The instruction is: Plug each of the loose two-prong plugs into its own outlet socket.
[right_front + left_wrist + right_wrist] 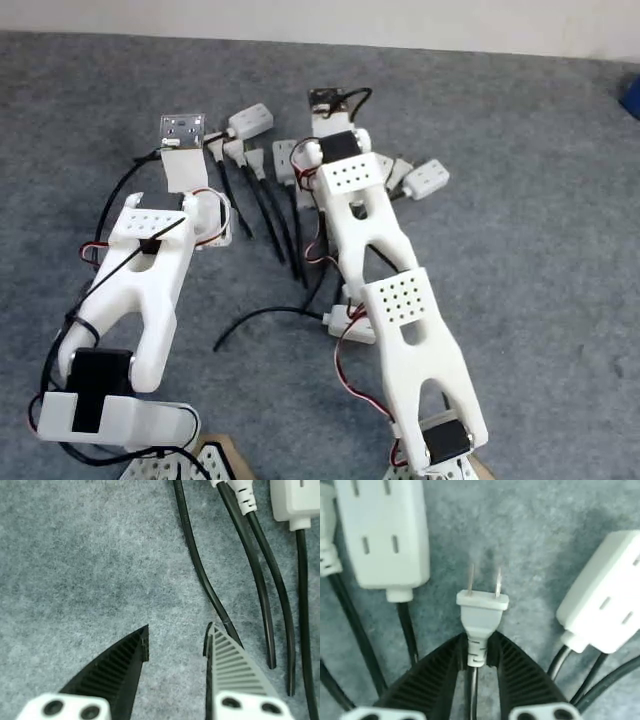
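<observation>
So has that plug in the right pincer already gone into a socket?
No, the plug gripped by the right pincer has both prongs bare and out in the open.

A mottled grey felt-like carpet (540,250) covers the tabletop under soft, even light. At 12 o'clock runs a pale cream strip (450,25), wall or bare surface. A blue object's corner (632,95) pokes in at 2 o'clock, and a tan wooden board (228,460) sits at 6 o'clock.

The bench (530,210) is covered in grey, carpet-like fabric. A pale strip (420,22) runs along its far edge, a blue object (632,96) sits at one far corner, and a tan board (228,452) shows at the near edge.
</observation>
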